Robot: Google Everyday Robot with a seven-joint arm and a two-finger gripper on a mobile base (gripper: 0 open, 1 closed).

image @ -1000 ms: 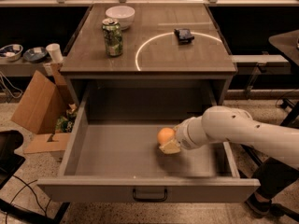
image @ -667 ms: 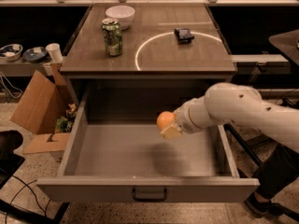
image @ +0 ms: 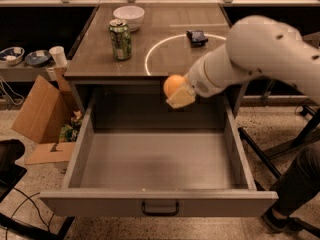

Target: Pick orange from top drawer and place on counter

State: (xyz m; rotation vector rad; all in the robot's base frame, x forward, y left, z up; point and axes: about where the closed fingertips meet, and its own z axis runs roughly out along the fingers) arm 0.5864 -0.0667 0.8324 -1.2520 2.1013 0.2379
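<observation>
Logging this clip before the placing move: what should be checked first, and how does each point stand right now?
1. Orange held in the gripper, jaws shut on it: ok.
2. Orange out of the top drawer, near the counter's front edge: ok.
3. Bare counter just beyond the orange: ok.
4. Green can, bowl and black object off to the sides: ok.
5. Orange high enough to pass over the counter edge: cannot tell.

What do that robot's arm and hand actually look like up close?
The arm is a thick, smooth white tube with rounded joints and a few small dark dots; no loose cables show. It narrows to the gripper, which is at the front edge of the counter, above the open top drawer, with the orange. Its fingers are pale, yellowish and blocky.
</observation>
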